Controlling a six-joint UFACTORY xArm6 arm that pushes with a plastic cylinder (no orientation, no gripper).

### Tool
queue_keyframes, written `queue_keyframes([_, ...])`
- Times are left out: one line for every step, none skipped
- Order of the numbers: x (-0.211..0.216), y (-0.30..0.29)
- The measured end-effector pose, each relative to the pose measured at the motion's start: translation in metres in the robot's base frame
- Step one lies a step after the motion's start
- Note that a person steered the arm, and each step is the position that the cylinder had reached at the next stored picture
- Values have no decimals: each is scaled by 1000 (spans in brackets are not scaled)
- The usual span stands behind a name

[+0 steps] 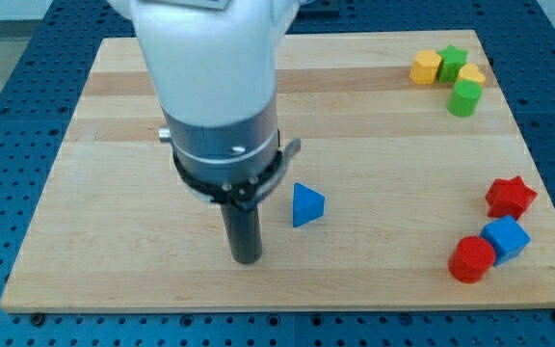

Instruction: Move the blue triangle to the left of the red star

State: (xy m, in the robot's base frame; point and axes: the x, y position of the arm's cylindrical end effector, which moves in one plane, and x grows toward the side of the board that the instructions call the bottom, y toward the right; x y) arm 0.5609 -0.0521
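While the blue triangle (306,205) sits mid-counter, well apart from the red star (510,197) at the view's right, the task is judged barely started. My tip (247,258) is seen just left of the triangle and slightly toward the view's bottom, not touching it. That placement is read as deliberate: from the left side the triangle can be shoved rightward toward the star. No fingers are fitted, only a plain rod, so nothing is held. A stop short of the star is called for, leaving the triangle on its left. The blue cube (506,238) and red cylinder (472,258) lie just below the star, touching each other; a low push line is judged likely to hit them. Yellow and green blocks (448,69) are clustered at the counter's (114,125) top right, out of the path.
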Motion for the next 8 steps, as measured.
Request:
queue_keyframes([-61,0])
queue_keyframes([-75,0])
queue_keyframes([-75,0])
queue_keyframes([-47,1])
queue_keyframes([-45,1])
queue_keyframes([-45,4])
queue_keyframes([-45,33])
queue_keyframes([-45,66])
